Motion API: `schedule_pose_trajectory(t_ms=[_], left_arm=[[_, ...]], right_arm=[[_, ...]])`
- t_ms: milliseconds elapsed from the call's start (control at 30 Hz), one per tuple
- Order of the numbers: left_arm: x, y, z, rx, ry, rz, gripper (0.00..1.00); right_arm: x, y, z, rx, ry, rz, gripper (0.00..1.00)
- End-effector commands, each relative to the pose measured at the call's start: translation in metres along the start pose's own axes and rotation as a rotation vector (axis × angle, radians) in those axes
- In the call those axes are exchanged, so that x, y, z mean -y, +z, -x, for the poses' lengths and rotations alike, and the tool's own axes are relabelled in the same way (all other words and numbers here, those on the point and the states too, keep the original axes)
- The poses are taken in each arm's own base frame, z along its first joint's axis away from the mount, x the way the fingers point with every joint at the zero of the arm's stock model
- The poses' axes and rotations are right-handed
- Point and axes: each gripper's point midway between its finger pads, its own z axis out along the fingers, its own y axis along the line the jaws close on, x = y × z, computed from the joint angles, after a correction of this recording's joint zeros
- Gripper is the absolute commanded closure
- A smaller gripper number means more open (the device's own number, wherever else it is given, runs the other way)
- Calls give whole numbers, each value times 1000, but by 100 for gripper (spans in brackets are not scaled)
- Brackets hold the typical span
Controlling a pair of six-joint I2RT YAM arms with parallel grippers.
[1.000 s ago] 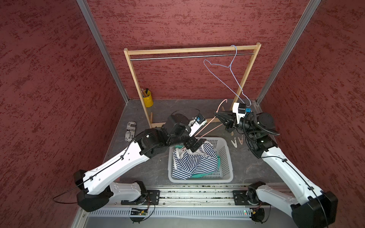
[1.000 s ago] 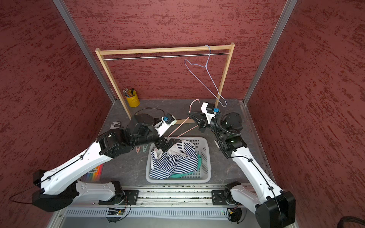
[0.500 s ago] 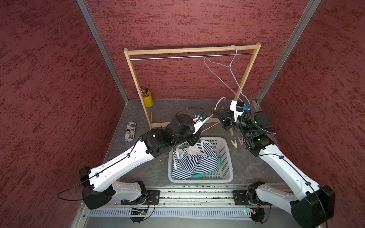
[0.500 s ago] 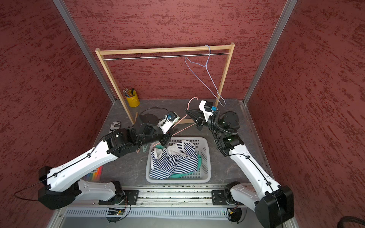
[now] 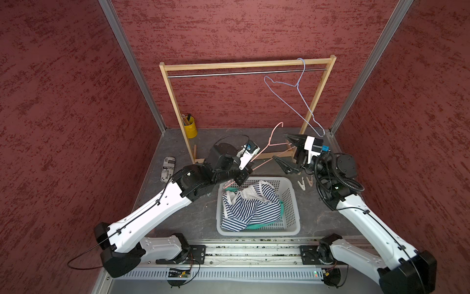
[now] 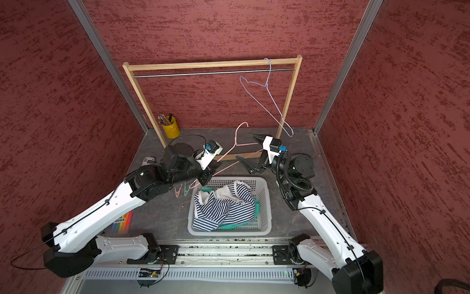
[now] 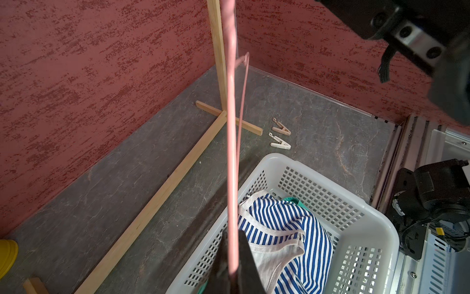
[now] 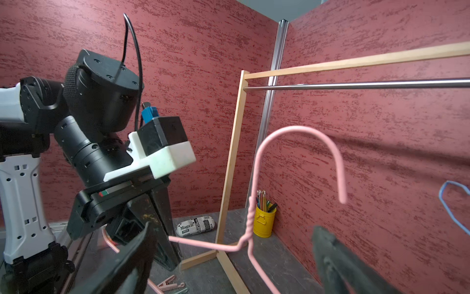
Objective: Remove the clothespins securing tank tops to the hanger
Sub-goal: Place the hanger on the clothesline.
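Slippage threatens: with the right pincer (image 5: 279,146) gaping wide, only the left pincer (image 7: 232,239) pinches the pink hanger (image 8: 250,219), which may pivot onto the tank tops (image 5: 251,203) in the basket (image 5: 259,231); clothespins (image 7: 279,142) lie on the bench (image 5: 193,216).

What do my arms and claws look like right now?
Left arm and right arm match: white shells, black joints. Left claw and right claw each have two black tapered fingers beneath a white-and-black camera block with a blue connector. A thin black cable loops over the left wrist; a ribbed black hose coils round the right.
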Motion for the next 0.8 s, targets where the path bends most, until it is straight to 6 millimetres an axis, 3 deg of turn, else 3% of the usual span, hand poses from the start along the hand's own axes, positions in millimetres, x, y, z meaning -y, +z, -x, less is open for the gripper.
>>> schedule_pose_trajectory(t_ms=[0,167,267,433,633,767], left_arm=[[-13,-19,-3,7,-8,53,100],[-44,-44,-15,-12,-44,177,100],[-66,-57,-11,17,-100,279,100],[-96,-75,27,199,-189,416,100],[-126,-81,62,265,-189,571,100],[-146,-100,85,359,-207,678,100]], right_arm=[[6,-2,12,39,-19,-58,1],[15,-6,11,40,-18,-123,1],[19,-11,15,67,-25,-165,1],[25,-14,11,72,-8,-209,1],[26,-21,1,62,33,-236,1],[28,-26,-16,13,51,-268,1]])
